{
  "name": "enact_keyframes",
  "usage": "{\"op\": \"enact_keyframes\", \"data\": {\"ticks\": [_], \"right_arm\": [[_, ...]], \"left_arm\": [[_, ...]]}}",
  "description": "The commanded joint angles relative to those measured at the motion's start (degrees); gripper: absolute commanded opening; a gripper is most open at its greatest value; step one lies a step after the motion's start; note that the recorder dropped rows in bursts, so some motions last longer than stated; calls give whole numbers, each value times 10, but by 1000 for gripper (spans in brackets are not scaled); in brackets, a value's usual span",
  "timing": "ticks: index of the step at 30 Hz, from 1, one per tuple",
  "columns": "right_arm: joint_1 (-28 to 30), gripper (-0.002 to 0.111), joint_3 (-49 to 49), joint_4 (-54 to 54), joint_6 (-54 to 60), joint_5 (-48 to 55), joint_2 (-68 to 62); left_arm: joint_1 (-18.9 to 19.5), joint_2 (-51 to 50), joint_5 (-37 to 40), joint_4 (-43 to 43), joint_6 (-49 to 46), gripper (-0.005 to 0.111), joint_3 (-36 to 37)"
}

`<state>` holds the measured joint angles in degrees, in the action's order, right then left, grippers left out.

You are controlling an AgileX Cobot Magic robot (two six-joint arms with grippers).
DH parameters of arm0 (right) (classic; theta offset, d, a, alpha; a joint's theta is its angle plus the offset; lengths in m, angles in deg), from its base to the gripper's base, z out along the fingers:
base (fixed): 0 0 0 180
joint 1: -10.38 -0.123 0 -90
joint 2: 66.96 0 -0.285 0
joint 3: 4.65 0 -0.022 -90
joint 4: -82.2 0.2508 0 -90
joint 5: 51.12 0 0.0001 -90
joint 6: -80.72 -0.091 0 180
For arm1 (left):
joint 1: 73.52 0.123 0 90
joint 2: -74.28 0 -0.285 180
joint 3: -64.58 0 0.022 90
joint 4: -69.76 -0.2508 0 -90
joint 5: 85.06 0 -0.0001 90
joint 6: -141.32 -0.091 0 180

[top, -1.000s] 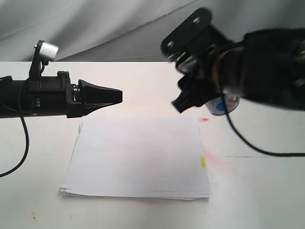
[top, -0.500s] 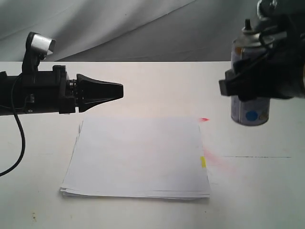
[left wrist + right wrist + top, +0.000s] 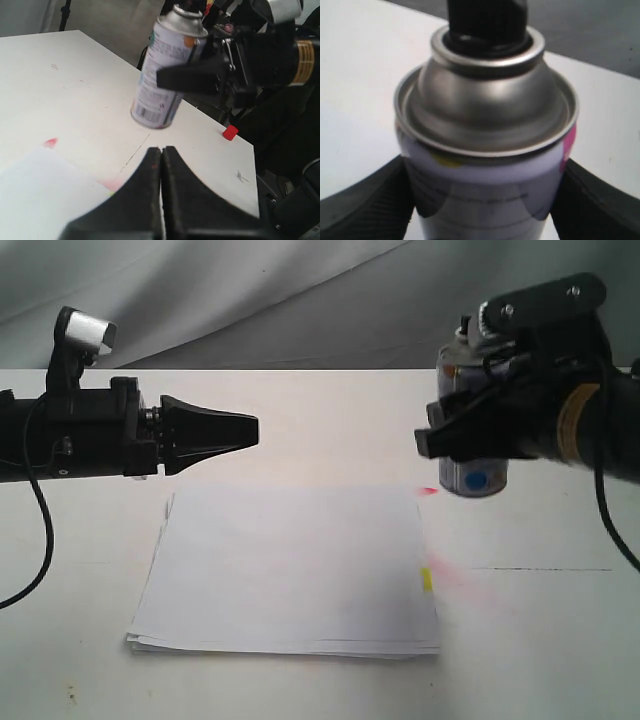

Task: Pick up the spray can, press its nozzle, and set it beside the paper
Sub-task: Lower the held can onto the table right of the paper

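The silver spray can [image 3: 474, 476] with its blue dot hangs upright above the table, just right of the paper's far right corner. My right gripper [image 3: 470, 440] is shut on the can's body [image 3: 487, 150], one black finger on each side. The black nozzle [image 3: 487, 20] caps the domed shoulder with nothing touching it. The white paper [image 3: 290, 570] lies flat mid-table, with a yellow tab on its right edge. My left gripper [image 3: 250, 430] hovers shut and empty over the paper's far left corner, pointing at the can [image 3: 162, 75]. Its closed tips [image 3: 161, 150] are well short of the can.
A pink-red smudge [image 3: 468, 585] and a thin black line [image 3: 540, 568] mark the white table [image 3: 540, 660] right of the paper. A small red cap [image 3: 230, 133] lies near the table's edge beyond the can. A grey cloth [image 3: 250, 300] hangs behind.
My right gripper has carried the can left, back toward the paper's far right corner, after swinging it upright out to the right. The left gripper rose slightly a second ago, then held still.
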<state>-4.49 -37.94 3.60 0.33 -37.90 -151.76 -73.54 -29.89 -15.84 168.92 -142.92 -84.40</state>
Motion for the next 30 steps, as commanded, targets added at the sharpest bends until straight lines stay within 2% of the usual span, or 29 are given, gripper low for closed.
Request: {"op": "enact_keyframes", "data": {"ticks": [1,2,6,12,23,30], "right_arm": [[59,0,68,-180,-160,-22,-48],[85,0,89,-214,-225,-41,-76],[121,0,115,-214,-236,-69,-158],[122,0,115,-214,-233,-102,-215],[122,0,115,-214,-229,-132,-215],[122,0,115,-214,-218,-161,-198]], "left_arm": [[0,5,7,5,6,0,2],[0,5,7,5,7,0,2],[0,5,7,5,8,0,2],[0,5,7,-9,8,0,2],[0,5,7,-76,18,0,2],[0,5,7,-77,18,0,2]]}}
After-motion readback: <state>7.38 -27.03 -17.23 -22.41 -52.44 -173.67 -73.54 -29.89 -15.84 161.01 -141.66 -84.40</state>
